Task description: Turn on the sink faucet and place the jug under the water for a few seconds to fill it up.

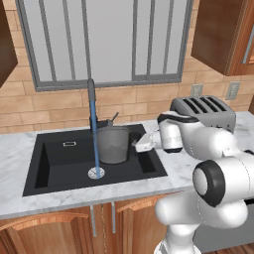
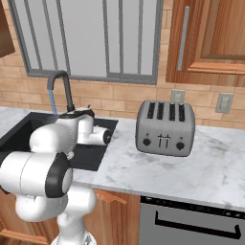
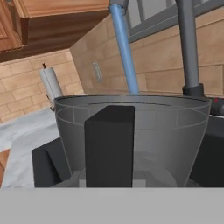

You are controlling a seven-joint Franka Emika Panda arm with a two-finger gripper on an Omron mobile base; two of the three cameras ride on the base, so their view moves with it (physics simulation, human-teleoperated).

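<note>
White marble counter under a window, black sink [image 1: 49,163] set in it. The water [image 1: 94,144] falls to the drain, just left of the jug [image 1: 113,144]. The gripper [image 1: 136,145], closed on the jug's handle, should ease left, upright.

Scanning for lettering now: nothing readable anywhere. Toaster [image 2: 165,128] front carries knobs and levers only, any markings too small to make out. Jug [image 1: 112,144] wall plain, no scale, no brand. Small pale rectangle on sink's back wall, toward the left, too blurred for me to read.
</note>
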